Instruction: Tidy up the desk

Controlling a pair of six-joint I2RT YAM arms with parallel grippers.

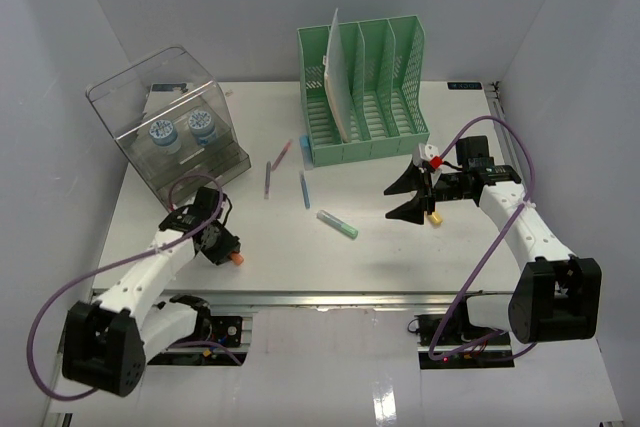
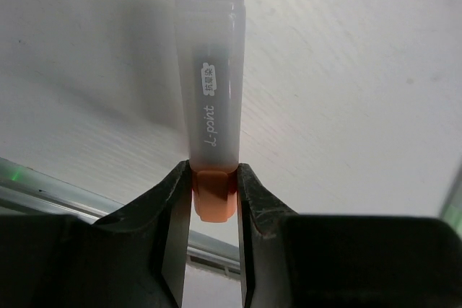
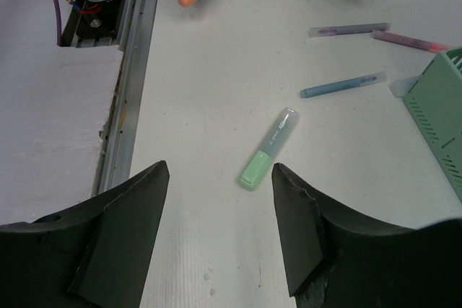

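The left fingers (image 2: 175,207) pinch only the orange end of a highlighter (image 2: 211,70) near the surface's (image 1: 330,262) front edge (a thin hold). Lifted, it could pivot or slip. The right fingers (image 3: 123,239) stand apart.

Plain pale grey walls (image 1: 230,7) rise at the back, left and right of the white surface (image 1: 400,267), under soft, even light.
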